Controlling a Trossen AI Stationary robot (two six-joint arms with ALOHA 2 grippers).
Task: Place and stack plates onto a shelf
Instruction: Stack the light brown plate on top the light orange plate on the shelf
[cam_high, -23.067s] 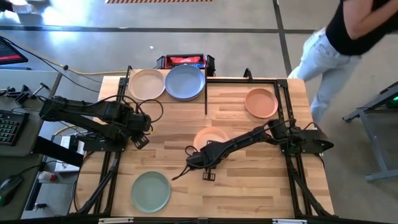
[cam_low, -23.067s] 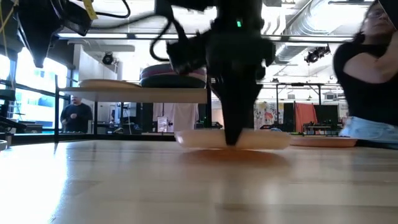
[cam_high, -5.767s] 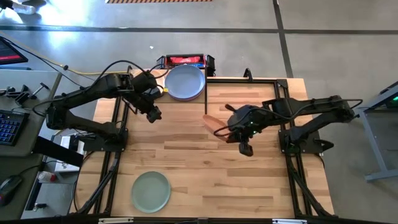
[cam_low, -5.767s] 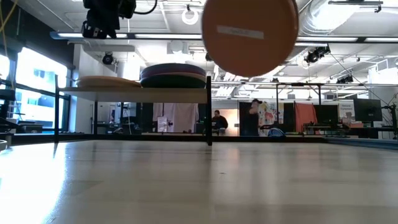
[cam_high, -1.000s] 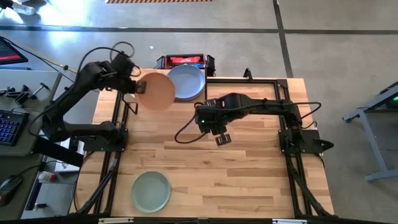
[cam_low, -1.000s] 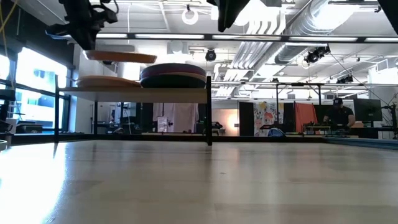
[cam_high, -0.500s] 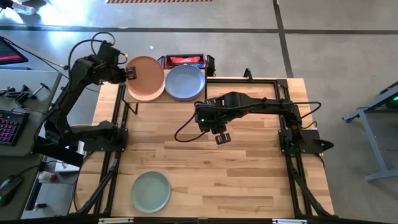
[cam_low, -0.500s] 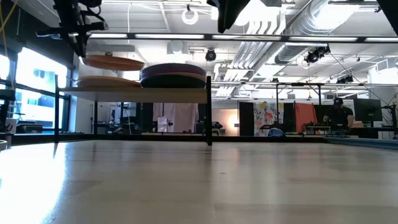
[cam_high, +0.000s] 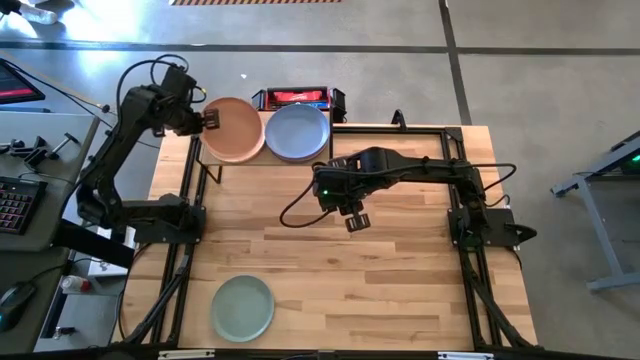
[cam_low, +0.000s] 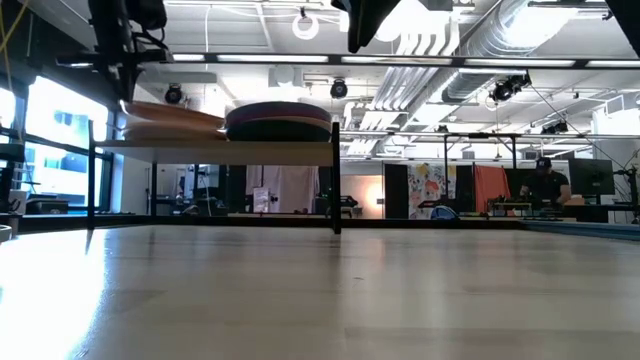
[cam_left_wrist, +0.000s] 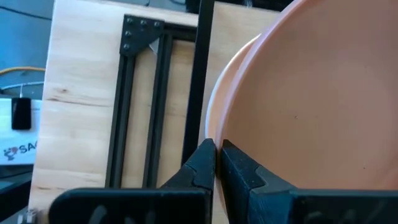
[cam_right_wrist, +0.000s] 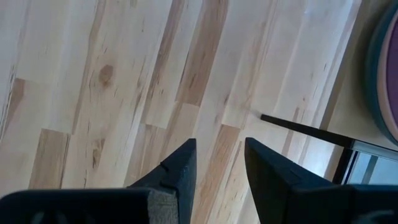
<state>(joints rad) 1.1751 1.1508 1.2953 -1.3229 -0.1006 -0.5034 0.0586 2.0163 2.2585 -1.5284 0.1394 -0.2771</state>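
Observation:
A peach plate (cam_high: 236, 128) hangs over the left half of the shelf (cam_low: 215, 146), with my left gripper (cam_high: 212, 118) shut on its left rim. In the low view the peach plate (cam_low: 170, 113) sits tilted, its right side down on a beige plate (cam_low: 175, 131) lying on the shelf. Beside it on the shelf stands a stack topped by a blue plate (cam_high: 297, 132). A sage green plate (cam_high: 242, 307) lies flat on the table near its front left. My right gripper (cam_high: 354, 222) hovers open above the table's middle, holding nothing. My left gripper pinches the peach plate's rim (cam_left_wrist: 210, 132) between its two fingers, one finger (cam_left_wrist: 202, 163) on the outer side and the other (cam_left_wrist: 241, 169) on the inner side. The fingers slant down from the table's left. The plate's held side is raised, its right side lower.
A red and black box (cam_high: 297, 97) sits behind the shelf, past the table's far edge. Black frame rails (cam_high: 400, 130) run along the table's back and sides. Bare wood (cam_right_wrist: 155, 81) lies under my right gripper, with a shelf leg (cam_right_wrist: 305, 129) close by.
My left gripper has swung toward the table's far left corner with the peach plate and risen. The plate has gone from the table top to the left stack, onto the beige plate.

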